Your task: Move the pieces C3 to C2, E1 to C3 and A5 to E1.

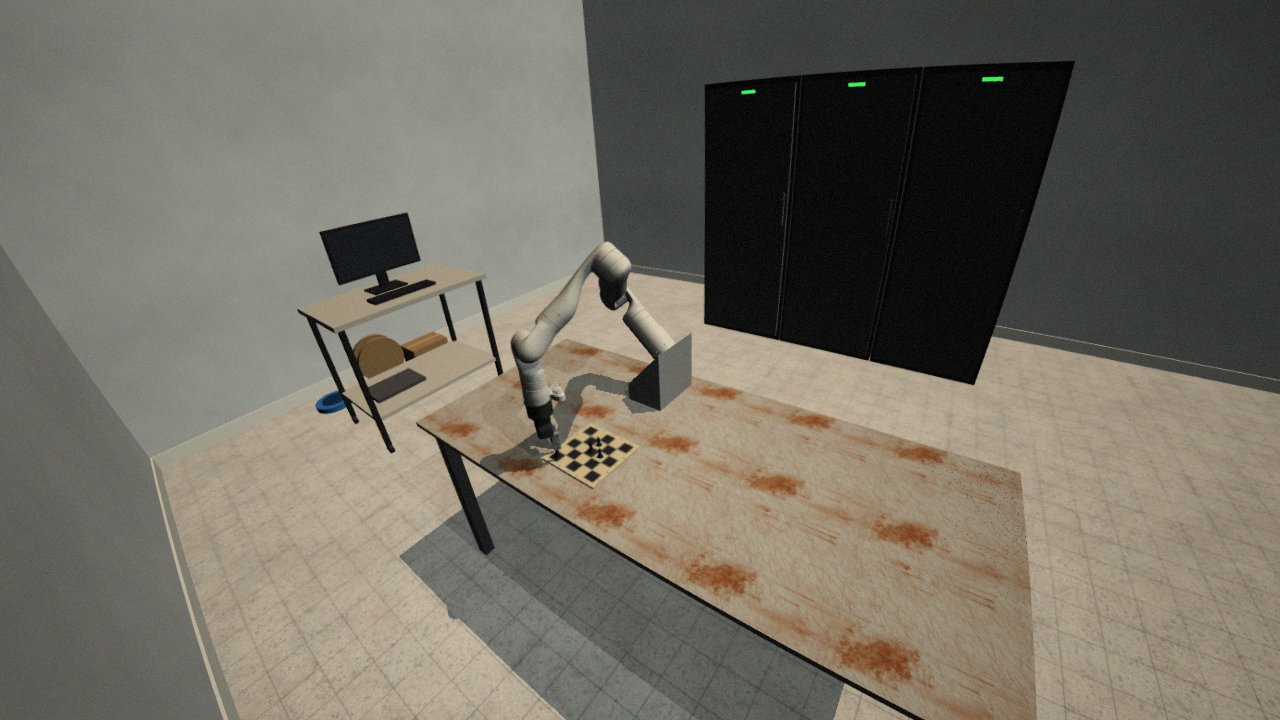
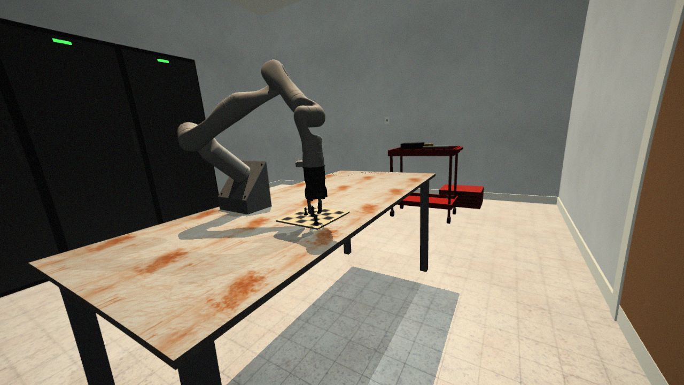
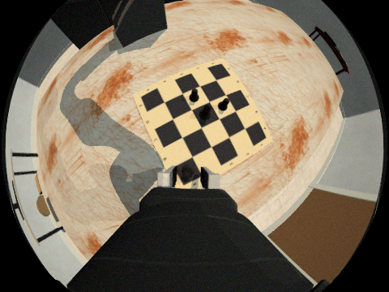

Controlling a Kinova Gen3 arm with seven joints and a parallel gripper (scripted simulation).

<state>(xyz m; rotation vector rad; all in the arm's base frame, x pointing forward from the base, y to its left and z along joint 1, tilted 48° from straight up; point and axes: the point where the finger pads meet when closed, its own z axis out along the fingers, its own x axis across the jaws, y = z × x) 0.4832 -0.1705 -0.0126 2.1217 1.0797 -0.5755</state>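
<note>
The pincer [image 3: 187,178] stands partly open and grips nothing, its fingers straddling a dark chess piece [image 3: 187,170] on the chessboard's [image 3: 162,126] near corner square.

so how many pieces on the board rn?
4: three clustered mid-board, and one on the corner square between the open gripper's fingers. None seem hidden.

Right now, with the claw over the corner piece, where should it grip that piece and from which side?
Grip the corner piece on its narrow upper body, coming straight down from above. It stands upright on the corner square of the board, already between the open claw fingers, and the other pieces stand several squares away, so a vertical approach looks unobstructed.
</note>
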